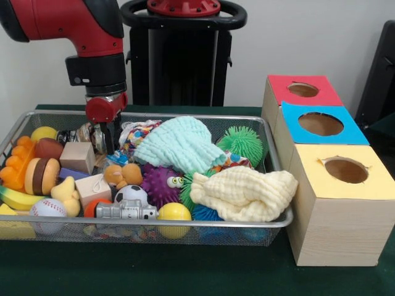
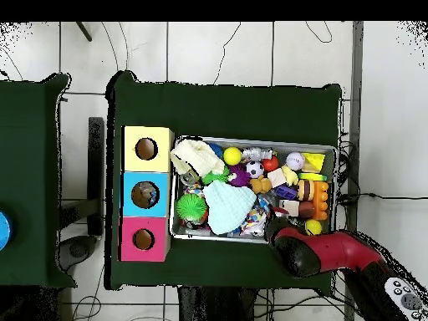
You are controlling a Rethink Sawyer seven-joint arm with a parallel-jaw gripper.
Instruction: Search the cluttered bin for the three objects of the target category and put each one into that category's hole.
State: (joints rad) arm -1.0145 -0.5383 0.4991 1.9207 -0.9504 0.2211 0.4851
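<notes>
— Where does the bin sit?
— The wire bin [image 1: 274,217] rests on a dark green surface [image 1: 154,271], heaped with toys and cloths. Just right of it stand three wooden boxes: red hole [image 1: 303,90] farthest, blue hole [image 1: 320,124] in the middle, yellow hole [image 1: 346,170] nearest.
— And the arm?
— Its hand [image 1: 106,137] reaches down into the bin's far left corner, among the toys; it is open, not clenched.
— The room?
— A pale wall [image 1: 308,37] behind, white tiled floor [image 2: 217,50] around.
</notes>
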